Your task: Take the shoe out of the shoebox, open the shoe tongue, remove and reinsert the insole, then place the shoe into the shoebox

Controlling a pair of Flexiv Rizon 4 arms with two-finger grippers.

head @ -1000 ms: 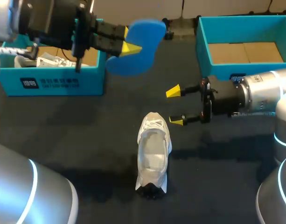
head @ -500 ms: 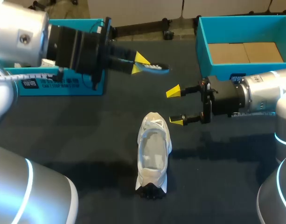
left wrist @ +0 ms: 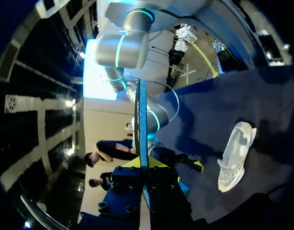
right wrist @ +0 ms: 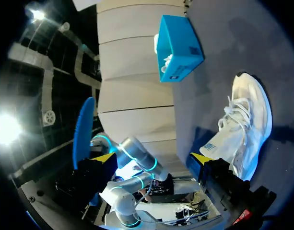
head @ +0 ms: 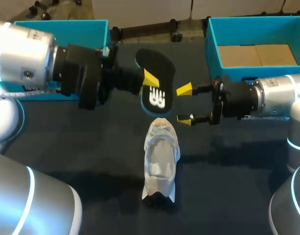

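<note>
A white sneaker (head: pixel 161 159) lies on the dark table, toe toward the far side. Above and just beyond its toe hangs the insole (head: pixel 156 64), black top side with a white logo facing up, with my left gripper (head: pixel 150 81) shut on it. The left wrist view shows the insole (left wrist: pixel 142 110) edge-on as a thin blue strip between that gripper's (left wrist: pixel 143 165) tips, the sneaker (left wrist: pixel 235 153) off to one side. My right gripper (head: pixel 185 104) stands open and empty just right of the insole. In the right wrist view its fingers (right wrist: pixel 154 158) spread wide, with the sneaker (right wrist: pixel 245 122) and blue insole (right wrist: pixel 83 127) ahead.
A teal shoebox (head: pixel 57 23) stands at the far left, mostly behind my left arm; it shows as a teal shoebox (right wrist: pixel 178 45) in the right wrist view. A second teal box (head: pixel 212 44) with a cardboard floor sits at the far right, behind my right arm.
My left gripper has carried the insole right and down toward the sneaker's toe, turning it from blue side up to black top side up. My right gripper shifted slightly up.
</note>
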